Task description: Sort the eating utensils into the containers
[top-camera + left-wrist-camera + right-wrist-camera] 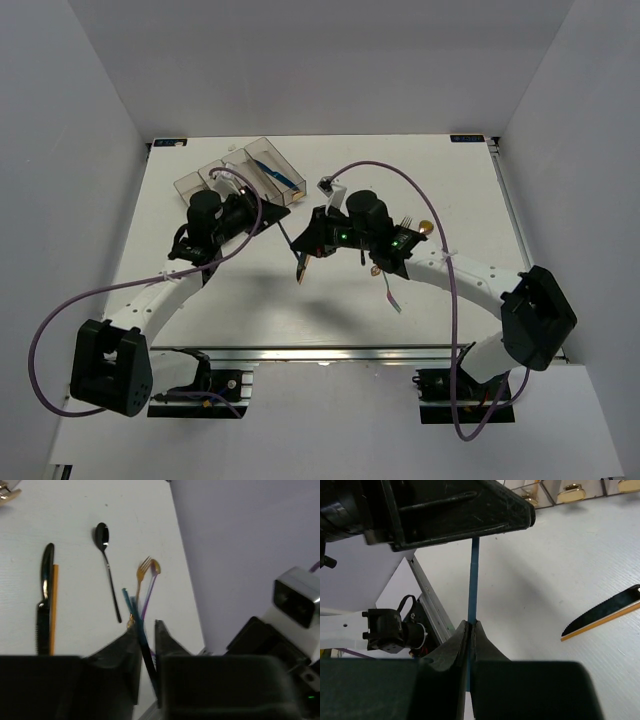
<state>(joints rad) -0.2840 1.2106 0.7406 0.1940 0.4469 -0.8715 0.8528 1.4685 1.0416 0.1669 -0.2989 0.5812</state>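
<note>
Right wrist, centre frame: right gripper pinches slim blue plastic utensil — left gripper straddles it, grip unclear; confirm before releasing.

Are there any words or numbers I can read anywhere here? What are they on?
No text here can be read.
The yellow tags on the containers: too blurred to tell whether anything is written on them.
</note>
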